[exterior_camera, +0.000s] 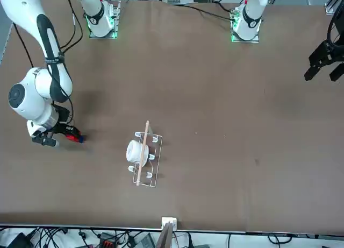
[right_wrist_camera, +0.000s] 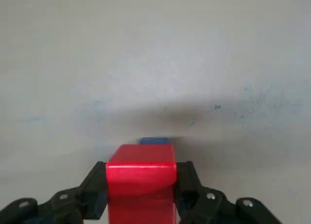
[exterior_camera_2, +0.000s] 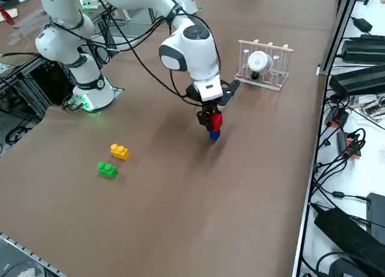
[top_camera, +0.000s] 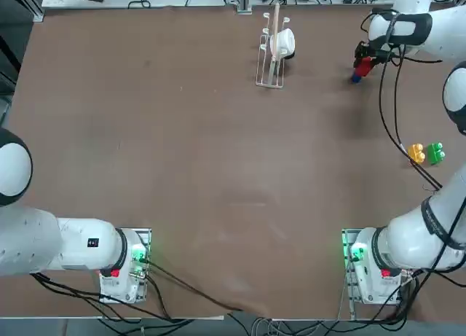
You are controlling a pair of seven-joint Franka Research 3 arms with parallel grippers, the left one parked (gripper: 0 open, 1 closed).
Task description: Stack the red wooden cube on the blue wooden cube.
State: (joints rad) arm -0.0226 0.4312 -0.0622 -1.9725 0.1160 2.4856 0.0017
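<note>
Okay, so from the top view, we've got the right gripper out at about 2 o'clock from the middle of the table, and its claw is clamped on the red cube, one finger on each side. The blue cube is right under the red one, poking out below it in the right side view. They look like they're touching, though we can't tell how squarely the red one sits on it. In the wrist view, we just get a small strip of blue peeking past the red.

Going by the same overhead clock, we also have a wire rack with wooden rails up around 12 o'clock, close to the far edge, and a white cup is on it. Over near 3 o'clock we see two studded blocks sitting just beside each other: the orange block and the green block. From the orange one, the green one is at 3 o'clock. Both of them are at roughly 5 o'clock from our cubes, well apart from the claw.
</note>
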